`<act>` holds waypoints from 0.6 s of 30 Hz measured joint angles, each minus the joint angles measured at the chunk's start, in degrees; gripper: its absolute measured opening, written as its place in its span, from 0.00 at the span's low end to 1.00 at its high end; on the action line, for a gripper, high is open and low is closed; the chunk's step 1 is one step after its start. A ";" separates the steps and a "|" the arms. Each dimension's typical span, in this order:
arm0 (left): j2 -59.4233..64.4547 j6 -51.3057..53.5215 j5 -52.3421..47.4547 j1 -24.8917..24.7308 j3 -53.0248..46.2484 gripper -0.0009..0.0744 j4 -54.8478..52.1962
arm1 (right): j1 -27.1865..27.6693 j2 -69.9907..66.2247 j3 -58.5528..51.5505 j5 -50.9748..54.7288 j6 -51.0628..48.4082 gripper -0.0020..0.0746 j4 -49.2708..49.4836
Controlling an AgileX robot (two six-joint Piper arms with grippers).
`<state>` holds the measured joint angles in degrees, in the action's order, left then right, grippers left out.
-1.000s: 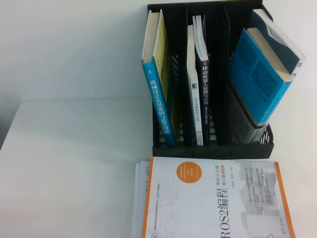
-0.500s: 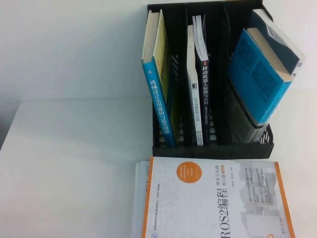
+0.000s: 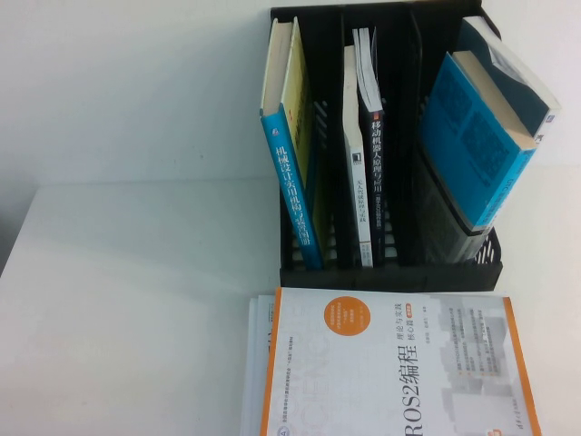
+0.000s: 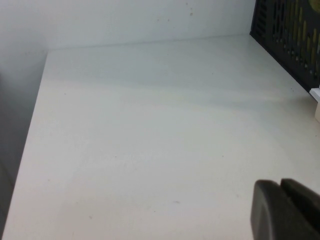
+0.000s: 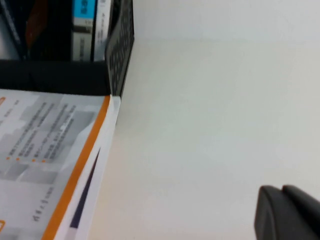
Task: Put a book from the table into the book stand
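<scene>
The thick blue-and-grey book (image 3: 481, 136) stands tilted in the rightmost slot of the black slatted book stand (image 3: 390, 272) at the back of the white table (image 3: 136, 318). Neither gripper shows in the high view. My left gripper (image 4: 280, 184) is shut and empty, low over bare table to the left of the stand (image 4: 290, 40). My right gripper (image 5: 281, 190) is shut and empty, over bare table to the right of the stand (image 5: 117, 50).
The white-and-orange ROS2 book (image 3: 390, 372) lies flat on other papers in front of the stand; its corner shows in the right wrist view (image 5: 45, 145). A thin blue-spined book (image 3: 290, 182) and two more books (image 3: 368, 154) stand in the left and middle slots.
</scene>
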<state>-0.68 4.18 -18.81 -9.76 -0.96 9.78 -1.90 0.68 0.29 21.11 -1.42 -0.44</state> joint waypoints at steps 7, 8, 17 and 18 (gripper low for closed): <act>-0.09 -0.22 -0.14 0.00 0.12 0.01 0.00 | 0.12 0.00 -1.30 -0.64 6.90 0.02 -0.07; -0.09 -0.22 -0.14 0.00 0.12 0.01 0.00 | 0.12 0.00 -1.30 -0.64 7.14 0.02 -0.07; -0.09 -0.22 -0.14 0.00 0.12 0.01 0.00 | 0.12 0.00 -1.30 -0.64 7.26 0.02 -0.07; -0.09 -0.22 -0.14 0.00 0.12 0.01 0.00 | 0.12 0.00 -1.30 -0.64 7.26 0.02 -0.07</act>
<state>-0.78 3.96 -18.96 -9.76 -0.84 9.78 -1.77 0.68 -1.01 20.47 5.84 -0.52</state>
